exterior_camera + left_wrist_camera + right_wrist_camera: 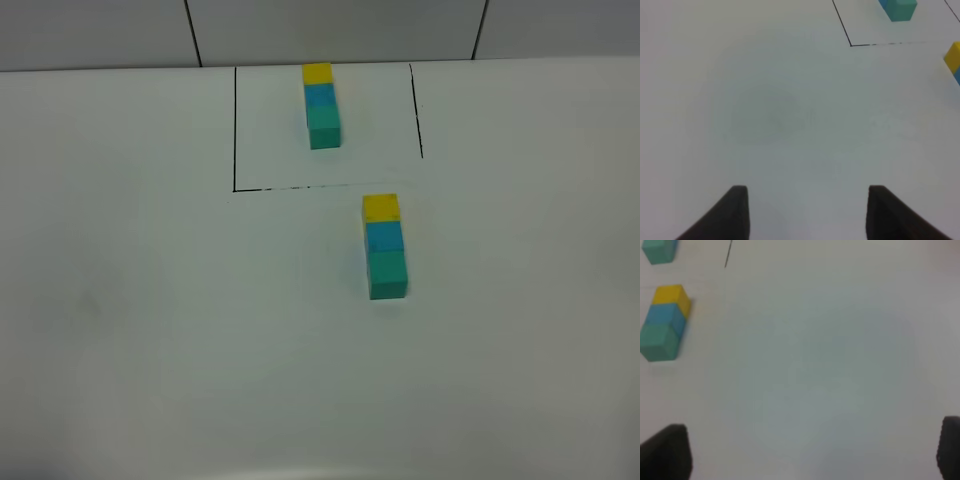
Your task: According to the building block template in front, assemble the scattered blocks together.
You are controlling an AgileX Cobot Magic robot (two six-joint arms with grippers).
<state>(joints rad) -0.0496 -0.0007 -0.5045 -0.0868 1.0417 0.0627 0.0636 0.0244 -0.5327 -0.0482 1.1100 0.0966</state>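
- We look at the template [321, 104]. It sits inside the black box [235, 130] drawn at the far end of the table [130, 300]: yellow, blue, then green, all in one row.
- Our three blocks [384, 246] sit just outside the box, a bit to the right. They touch in a row too: yellow block [380, 207] far, blue block [384, 236] in the middle, green block [387, 273] near.
- The colours go the same way as the template, so we think the building is done.
- Our left gripper [807, 212] hangs over bare table, away from the blocks. Its fingers stand apart and hold nothing.
- Our right gripper [815, 452] is spread wide and holds nothing.
- Next we only need to keep both arms away from the row and not bump it.
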